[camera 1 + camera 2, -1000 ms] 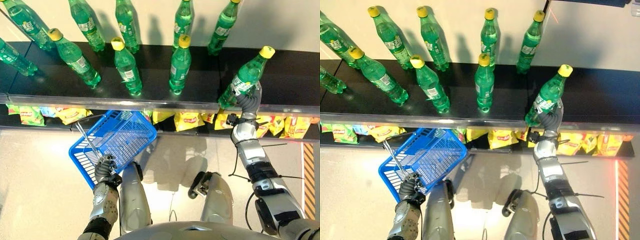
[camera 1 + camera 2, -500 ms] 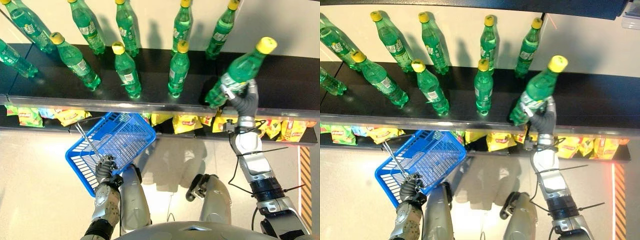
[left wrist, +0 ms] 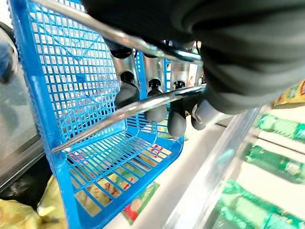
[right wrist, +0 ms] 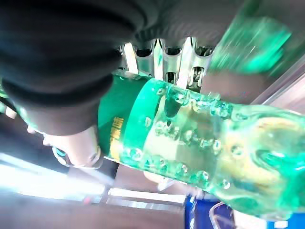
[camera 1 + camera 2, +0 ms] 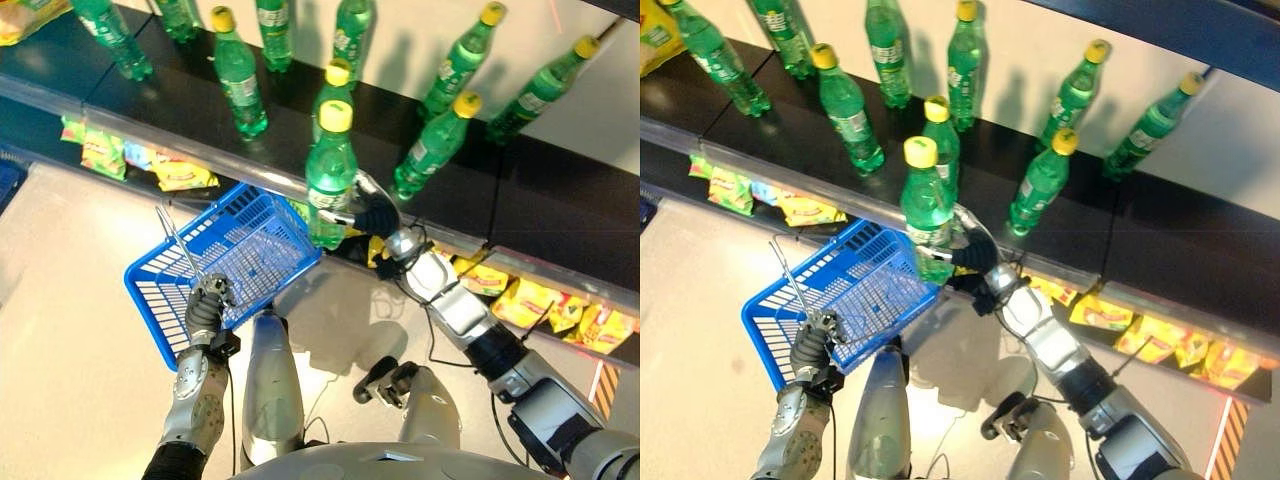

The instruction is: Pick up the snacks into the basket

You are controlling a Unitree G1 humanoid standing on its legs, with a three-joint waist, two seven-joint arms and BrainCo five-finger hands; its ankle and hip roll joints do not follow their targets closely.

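right hand [image 5: 372,214] grips green plastic bottle with yellow cap [image 5: 329,170] at the right rim of the blue plastic basket [image 5: 236,262], whose wire handle left hand [image 5: 205,307] clasps; advise lowering upright, releasing inside.

We count ten green bottles [image 5: 238,72]: nine stand on the shelf [image 5: 560,200] and one bottle [image 5: 330,170] is lifted off it. We see two blue baskets [image 5: 240,250]. The yellow snack packets [image 5: 175,175] overlap too much to count.
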